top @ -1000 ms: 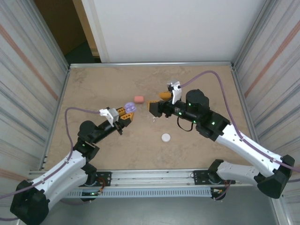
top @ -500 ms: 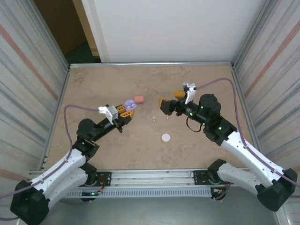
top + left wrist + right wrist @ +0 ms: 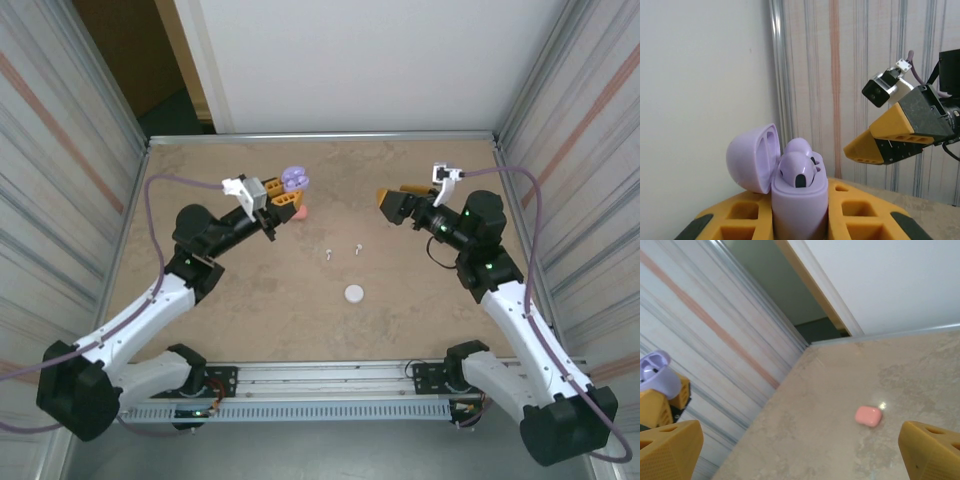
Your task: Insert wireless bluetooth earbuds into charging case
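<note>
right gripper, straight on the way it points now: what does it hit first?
Can't be told; the pink case is slightly off-centre ahead of the open right gripper, but depth is unclear, so it may pass above.

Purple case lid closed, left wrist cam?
No, the purple case has its lid swung open, with purple earbuds seated inside.

The purple case (image 3: pixel 294 180) is carried farther back by the left gripper (image 3: pixel 283 199); the right gripper (image 3: pixel 388 203) is drawn rightward from the white earbuds (image 3: pixel 328 254).

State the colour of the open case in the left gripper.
Lilac; the open charging case shows best in the left wrist view.
</note>
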